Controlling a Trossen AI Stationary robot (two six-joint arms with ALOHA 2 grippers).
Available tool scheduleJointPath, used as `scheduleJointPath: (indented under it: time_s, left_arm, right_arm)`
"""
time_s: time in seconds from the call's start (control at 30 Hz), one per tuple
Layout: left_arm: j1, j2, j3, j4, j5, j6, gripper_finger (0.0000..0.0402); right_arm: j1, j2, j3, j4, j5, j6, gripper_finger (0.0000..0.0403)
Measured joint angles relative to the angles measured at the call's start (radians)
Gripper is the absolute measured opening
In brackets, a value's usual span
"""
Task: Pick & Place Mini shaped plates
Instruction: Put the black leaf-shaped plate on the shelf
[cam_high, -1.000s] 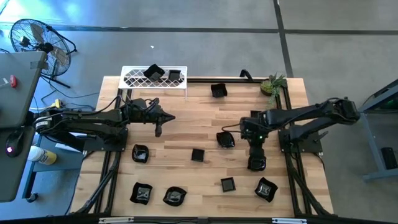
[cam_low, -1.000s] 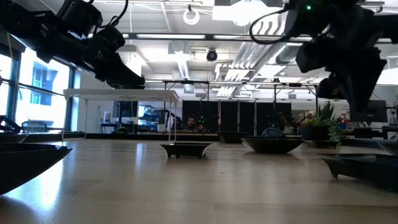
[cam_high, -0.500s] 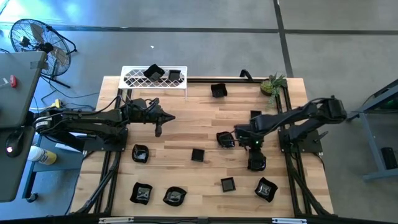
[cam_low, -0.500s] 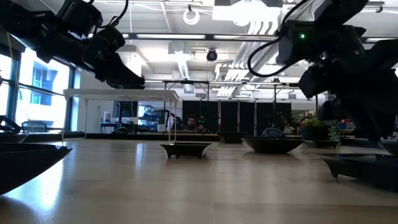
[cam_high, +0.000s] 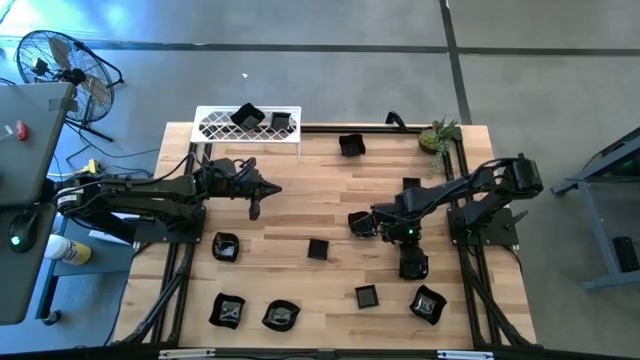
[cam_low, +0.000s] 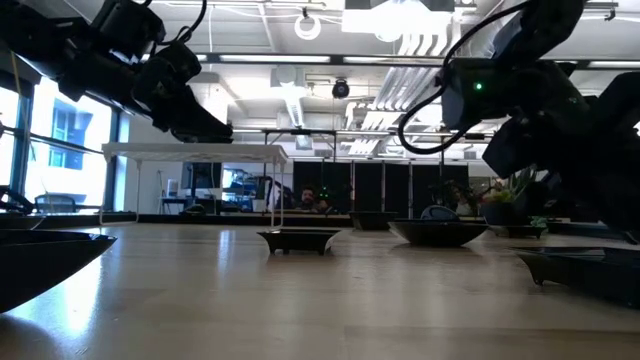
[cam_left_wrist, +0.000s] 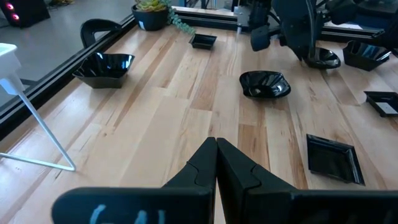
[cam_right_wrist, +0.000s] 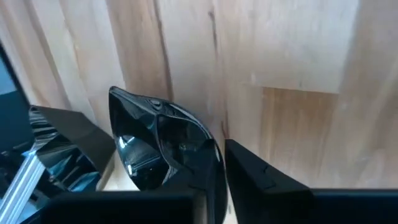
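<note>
Over the counter's (cam_high: 300, 200) left half, left gripper (cam_high: 254, 209) hangs clenched on nothing, fingertips pressed together, no plate beneath it. White rack (cam_high: 215, 125) at far left edge carries two black plates (cam_high: 247, 116). Near-left: three plates loose on the wood, one (cam_high: 225, 246) just nearer than the left arm. Centre: small square plate (cam_high: 318, 249) lies flat. Right of centre: right gripper (cam_high: 372, 225) is low at a rounded plate (cam_high: 360, 222), the plate's rim between its fingers; jaws narrow, a firm grasp cannot be told. Potted plant (cam_high: 438, 135) stands far right.
</note>
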Motion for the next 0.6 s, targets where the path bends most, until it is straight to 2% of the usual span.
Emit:
scheduleJointPath:
  time_s: [0.1, 0.4, 0.6]
  left_arm:
    - [0.000, 0.000, 0.000, 0.000, 0.000, 0.000, 0.0001]
    - [0.000, 0.000, 0.000, 0.000, 0.000, 0.000, 0.0001]
    - [0.000, 0.000, 0.000, 0.000, 0.000, 0.000, 0.0001]
  right_arm:
    - [0.000, 0.004, 0.000, 0.005, -0.005, -0.001, 0.0005]
    - [-0.009, -0.051, 0.015, 0.002, -0.059, 0.078, 0.0003]
    - [-0.018, -0.144, 0.070, 0.028, -0.105, 0.252, 0.0003]
